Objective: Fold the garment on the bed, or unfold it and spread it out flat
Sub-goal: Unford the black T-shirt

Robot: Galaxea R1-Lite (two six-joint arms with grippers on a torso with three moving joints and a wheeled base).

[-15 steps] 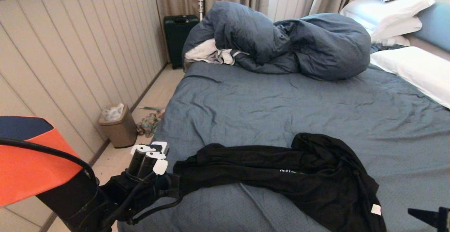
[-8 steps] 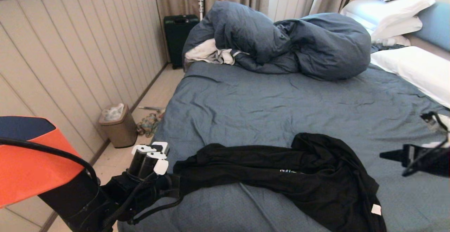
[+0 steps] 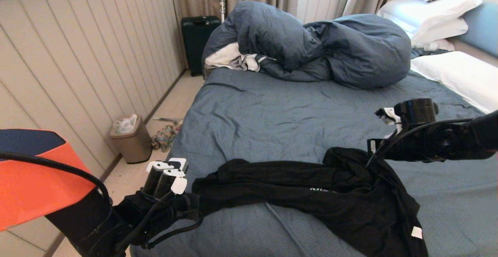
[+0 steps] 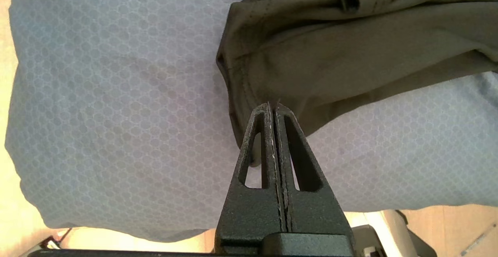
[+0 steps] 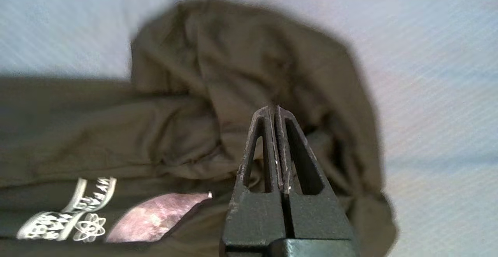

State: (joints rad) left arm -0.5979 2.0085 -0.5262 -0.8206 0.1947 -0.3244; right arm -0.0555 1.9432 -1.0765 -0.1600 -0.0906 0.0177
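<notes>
The garment (image 3: 311, 187), a black T-shirt, lies bunched in a long band across the near part of the bed (image 3: 291, 120). Its white tag (image 3: 416, 232) shows at the near right. My left gripper (image 3: 191, 205) is at the band's left end, by the bed's edge. In the left wrist view the left gripper (image 4: 273, 105) is shut, its tips over the garment's (image 4: 350, 54) end. My right gripper (image 3: 371, 148) hovers over the bunched right part. In the right wrist view it (image 5: 274, 107) is shut and empty above the garment (image 5: 194, 93), near the moon print (image 5: 155, 216).
A bulky slate-blue duvet (image 3: 330, 43) and a white-grey cloth (image 3: 229, 58) are heaped at the bed's far end. White pillows (image 3: 455, 74) lie at the right. On the floor to the left stand a bin (image 3: 130, 138) and a dark suitcase (image 3: 196, 39).
My right arm has swung in from the lower right corner, up and leftwards over the garment's right part. The left gripper and the garment have not moved.
</notes>
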